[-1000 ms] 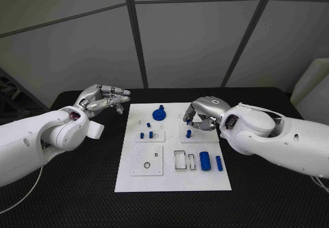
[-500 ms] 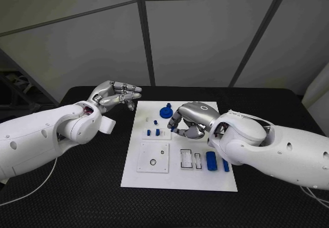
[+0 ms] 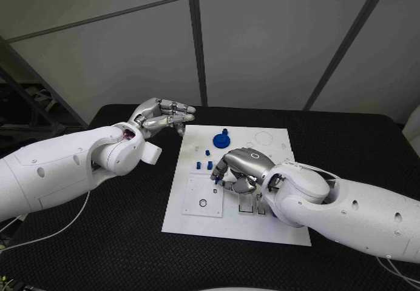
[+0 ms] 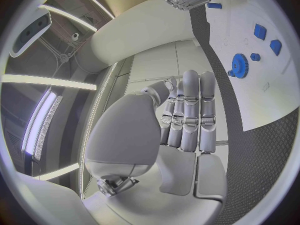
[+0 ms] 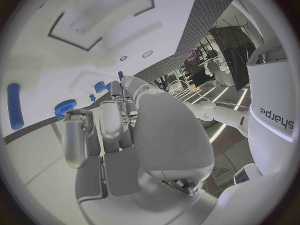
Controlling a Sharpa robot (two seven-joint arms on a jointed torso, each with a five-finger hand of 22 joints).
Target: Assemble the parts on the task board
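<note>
The white task board lies mid-table. On its far part stands a blue gear, with small blue pegs upright in a raised block nearer me. My right hand hovers over the board's middle beside that block, fingers curled, pinching a small blue peg at its fingertips. My left hand hangs off the board's far left corner, fingers nearly straight, holding nothing. The left wrist view shows the gear and pegs beyond my left hand. In the right wrist view a blue cylinder and the gear lie past my right hand.
A square plate with a small black ring sits on the board's near left. Rectangular slots lie partly under my right forearm. Black matting surrounds the board, and grey wall panels stand behind the table.
The camera has shifted. My right hand has moved left across the board, from its right side to beside the pegged block, carrying the blue peg. The left hand keeps its pose.
</note>
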